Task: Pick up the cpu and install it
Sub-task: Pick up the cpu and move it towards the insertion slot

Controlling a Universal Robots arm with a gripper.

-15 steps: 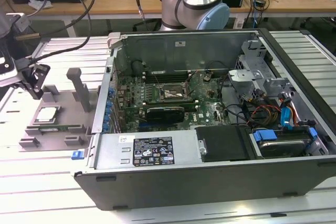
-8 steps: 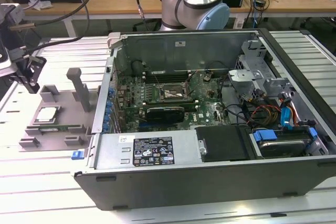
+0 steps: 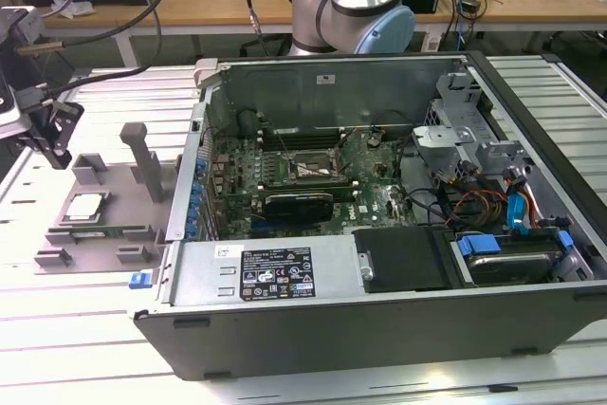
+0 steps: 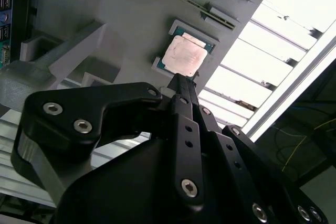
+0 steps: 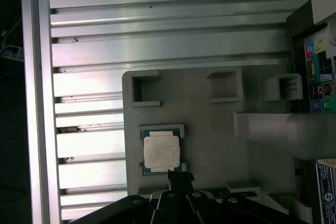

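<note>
The cpu (image 3: pixel 85 206) is a small flat square chip with a pale silver top. It lies in a shallow pocket of the grey plastic tray (image 3: pixel 59 256) at the exterior view's left. My gripper (image 3: pixel 60 154) hangs above the tray, a little off to the side of the chip. In both wrist views the black fingers come together in a narrow tip (image 4: pixel 180 78) (image 5: pixel 176 174) just short of the cpu (image 4: pixel 184 56) (image 5: pixel 161 151), shut with nothing between them. The dark metal-framed socket (image 3: pixel 308 168) sits on the motherboard inside the open computer case.
The open computer case (image 3: pixel 379 320) fills the middle of the slatted metal table (image 3: pixel 76 348), right beside the tray. Upright grey blocks (image 3: pixel 144 158) rise from the tray (image 5: pixel 210 129) next to the chip. Cables and a bench lie behind.
</note>
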